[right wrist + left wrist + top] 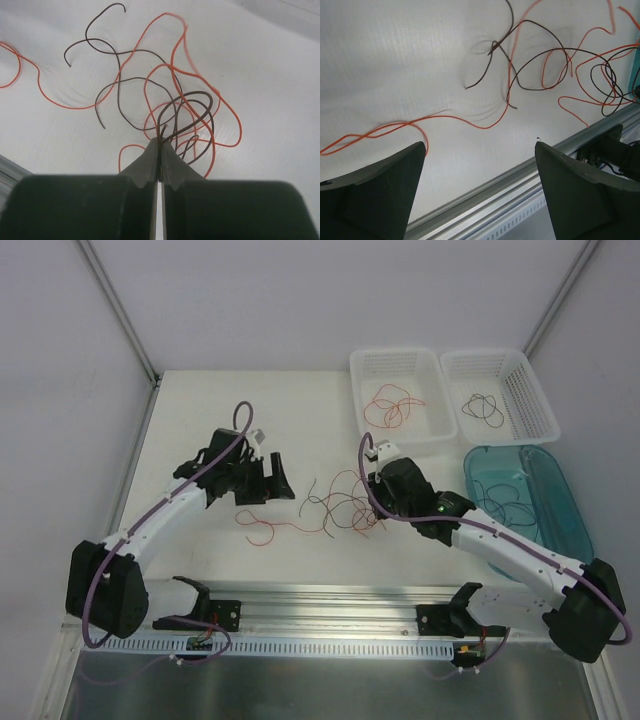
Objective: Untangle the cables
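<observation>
Between the two grippers, on the white table (pixel 300 410), the cables (pixel 338 502) lie in a loose knot of red-orange and dark brown strands. One red-orange strand (pixel 268 531) trails out toward the left side. The right wrist view shows what the overhead view hides: the right gripper (pixel 160 150) has its fingers pressed together, clamped on dark brown cable at the near edge of the knot, with looped strands fanning out beyond the tips. The left wrist view shows the left gripper (pixel 480 146) with its jaws standing wide apart and nothing between them, above bare table with the knot beyond, and the aluminium rail (pixel 520 181) below. Only the overhead view takes in all the containers on the right. There are three: one white basket (pixel 357 390) holding red-orange strands, a second white basket (pixel 532 400) holding a dark strand, and one blue tub (pixel 560 490) with dark strands inside. The strands in the knot cross too much to count.
</observation>
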Controlling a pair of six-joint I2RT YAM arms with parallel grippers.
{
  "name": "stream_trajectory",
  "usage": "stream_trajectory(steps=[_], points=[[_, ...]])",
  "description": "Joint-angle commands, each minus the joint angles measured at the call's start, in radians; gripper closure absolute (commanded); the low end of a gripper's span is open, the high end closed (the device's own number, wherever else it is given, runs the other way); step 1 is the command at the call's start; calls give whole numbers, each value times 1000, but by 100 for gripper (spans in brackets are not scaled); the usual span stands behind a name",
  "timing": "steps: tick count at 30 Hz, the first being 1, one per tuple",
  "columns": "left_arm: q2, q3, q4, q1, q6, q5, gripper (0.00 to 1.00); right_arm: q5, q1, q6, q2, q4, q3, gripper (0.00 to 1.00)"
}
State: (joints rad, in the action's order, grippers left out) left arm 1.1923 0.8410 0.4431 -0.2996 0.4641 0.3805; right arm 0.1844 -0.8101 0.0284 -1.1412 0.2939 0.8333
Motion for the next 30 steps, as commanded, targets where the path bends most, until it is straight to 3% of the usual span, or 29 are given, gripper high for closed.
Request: stream_trajectory(steps=[1,11,16,17,21,22,23,30], points=[[99,107,-112,-113,73,-75,9,20,-6,27,35,25,-23,99],[529,348,-138,-211,82,-180,35,-7,-35,1,81,14,-51,99],[634,389,-138,-253,88,-210,53,1,-40,-1,97,16,-60,99],[651,395,-138,-259,90,-215,61,3,-40,1,100,17,-62,99],[661,399,-138,-269,85,-232,82,15,-40,2,106,25,-65,99],[658,398,-138,-268,79,-248,94,21,-38,2,107,28,-65,99],[650,394,-136,-268,71,-270,97,39,-40,4,109,34,-68,99],[447,363,-17,-201,1,-586,100,174,-35,-4,129,112,-95,99]])
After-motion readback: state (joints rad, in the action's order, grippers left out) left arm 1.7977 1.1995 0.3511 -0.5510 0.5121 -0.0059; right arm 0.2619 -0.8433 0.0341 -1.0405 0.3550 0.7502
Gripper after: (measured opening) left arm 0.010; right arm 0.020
